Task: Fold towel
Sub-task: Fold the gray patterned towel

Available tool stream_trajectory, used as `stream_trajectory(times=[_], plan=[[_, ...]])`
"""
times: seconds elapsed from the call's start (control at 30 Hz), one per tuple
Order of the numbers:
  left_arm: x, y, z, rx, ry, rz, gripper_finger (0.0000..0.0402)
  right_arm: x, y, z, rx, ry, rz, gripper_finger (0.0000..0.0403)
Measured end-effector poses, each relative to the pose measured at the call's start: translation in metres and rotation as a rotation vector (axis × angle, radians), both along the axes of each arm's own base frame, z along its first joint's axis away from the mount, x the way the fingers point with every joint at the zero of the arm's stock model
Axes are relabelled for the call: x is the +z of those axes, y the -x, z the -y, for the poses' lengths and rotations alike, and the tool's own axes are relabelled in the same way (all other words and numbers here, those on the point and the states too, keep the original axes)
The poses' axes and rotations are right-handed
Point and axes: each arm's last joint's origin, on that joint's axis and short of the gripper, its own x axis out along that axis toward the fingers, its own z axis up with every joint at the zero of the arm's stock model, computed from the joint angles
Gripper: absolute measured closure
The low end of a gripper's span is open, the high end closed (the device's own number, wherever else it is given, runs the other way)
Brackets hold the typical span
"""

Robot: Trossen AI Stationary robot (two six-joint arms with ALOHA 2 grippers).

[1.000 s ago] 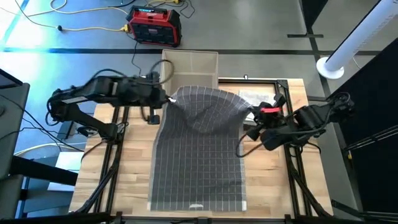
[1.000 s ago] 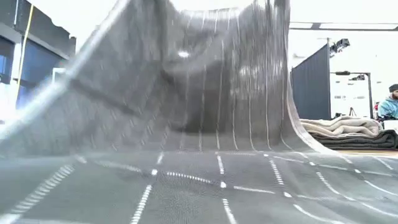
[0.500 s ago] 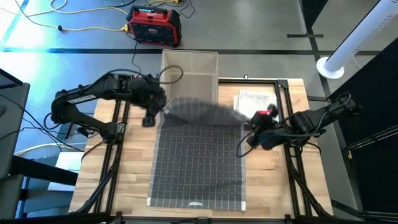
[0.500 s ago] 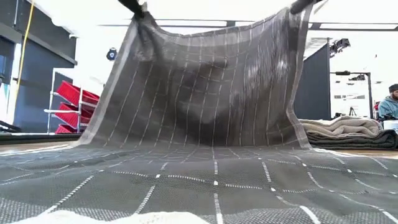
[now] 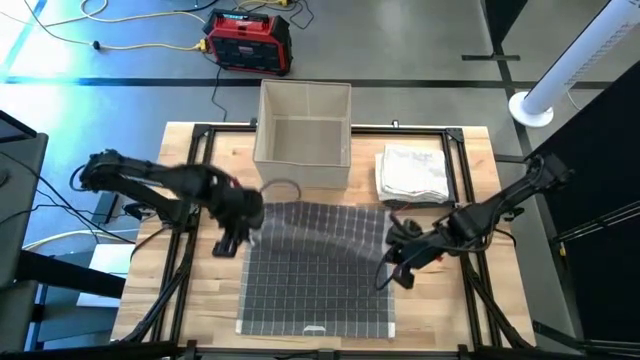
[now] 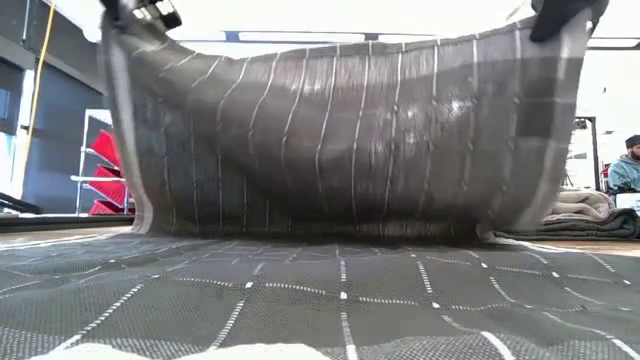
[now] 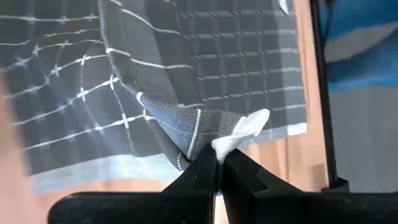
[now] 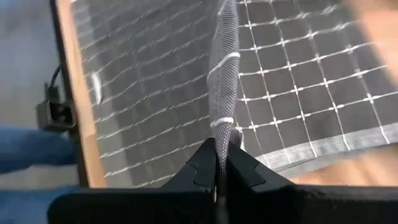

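A grey towel (image 5: 315,285) with a white grid lies on the wooden table, its near part flat. Its far end (image 6: 340,130) is raised and hangs like a curtain between my two grippers. My left gripper (image 5: 243,222) is shut on the left corner and shows at the top left of the low view (image 6: 140,12). My right gripper (image 5: 398,250) is shut on the right corner, at the top right of the low view (image 6: 565,15). Both point steeply down over the towel's middle. My left gripper pinches the towel's raised left corner (image 7: 214,140) between its two fingers, the cloth bunched into folds there with a white hem end sticking out. The fingers slant down from above. The cloth hangs below them, sagging toward the flat part. My right gripper pinches the towel's raised right corner (image 8: 222,127) between its two fingers, edge-on, from above and slanting down. The cloth hangs from the fingers and runs down to the part lying on the table.
A beige open box (image 5: 303,125) stands at the far middle of the table, a folded white cloth (image 5: 412,170) to its right. A stack of folded cloths (image 6: 560,210) and a seated person (image 6: 628,165) show at the right of the low view.
Both grippers have come down and toward the table's near edge, tipping from nearly level to steeply downward, still shut. The towel's raised far end has travelled with them over the middle of the cloth, while the near part has stayed flat on the table.
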Motion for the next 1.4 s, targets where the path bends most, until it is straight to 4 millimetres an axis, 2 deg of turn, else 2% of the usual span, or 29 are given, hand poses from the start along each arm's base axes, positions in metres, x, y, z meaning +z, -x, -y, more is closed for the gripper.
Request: stream_trajectory(times=[0.13, 0.3, 0.63, 0.87, 1.03, 1.13, 1.27, 1.4], plan=[[-0.029, -0.003, 0.019, -0.007, 0.116, 0.017, 0.0401, -0.021, -0.007, -0.011, 0.085, -0.054, -0.090, 0.0403], [-0.051, -0.004, 0.041, -0.017, 0.239, 0.075, 0.0401, -0.038, -0.014, -0.020, 0.194, -0.134, -0.192, 0.0403], [-0.068, 0.006, 0.071, -0.101, 0.399, 0.070, 0.0401, -0.035, -0.022, -0.029, 0.325, -0.263, -0.135, 0.0403], [-0.084, 0.017, 0.078, -0.087, 0.394, 0.011, 0.0394, -0.060, -0.033, -0.038, 0.359, -0.259, -0.199, 0.0403], [-0.090, 0.024, 0.086, -0.077, 0.398, -0.046, 0.0381, -0.082, -0.041, -0.047, 0.413, -0.340, -0.268, 0.0402], [-0.097, 0.027, 0.089, -0.010, 0.434, -0.141, 0.0367, -0.094, -0.045, -0.052, 0.408, -0.408, -0.325, 0.0401], [-0.107, 0.031, 0.092, 0.010, 0.494, -0.239, 0.0339, -0.098, -0.048, -0.055, 0.397, -0.465, -0.352, 0.0370], [-0.112, 0.033, 0.096, 0.019, 0.486, -0.280, 0.0306, -0.097, -0.048, -0.055, 0.360, -0.495, -0.383, 0.0304]])
